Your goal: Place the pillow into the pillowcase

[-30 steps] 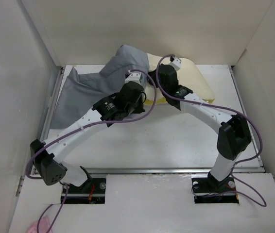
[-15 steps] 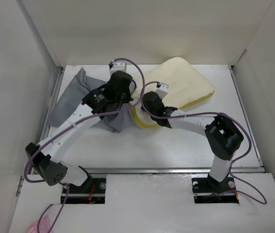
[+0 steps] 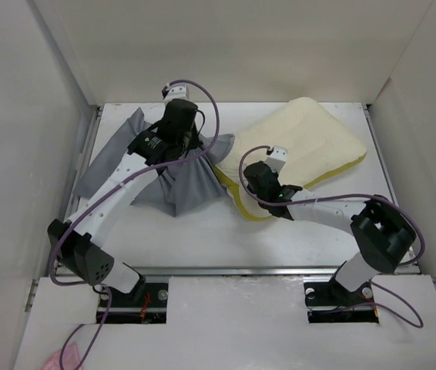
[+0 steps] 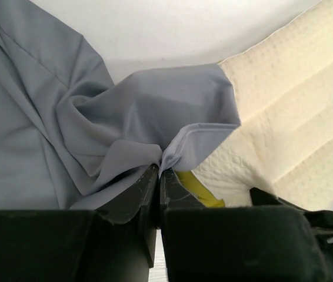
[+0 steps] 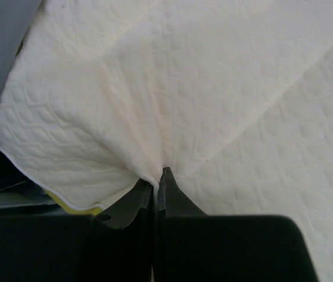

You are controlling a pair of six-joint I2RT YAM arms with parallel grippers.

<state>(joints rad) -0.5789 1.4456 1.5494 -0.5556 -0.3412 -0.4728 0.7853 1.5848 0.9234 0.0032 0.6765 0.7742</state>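
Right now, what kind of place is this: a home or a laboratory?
Probably a laboratory test cell, not a home: plain white panels wall in a white table, and a left arm and right arm with purple cables are bolted at its near edge.

The pillowcase is smooth, matt grey cloth, softly creased. The pillow has a cream quilted fabric cover with a fine embossed texture. The worktop looks matt white. The left claw and right claw look like matt black plastic.

Cream pillow beside (touching) grey pillowcase
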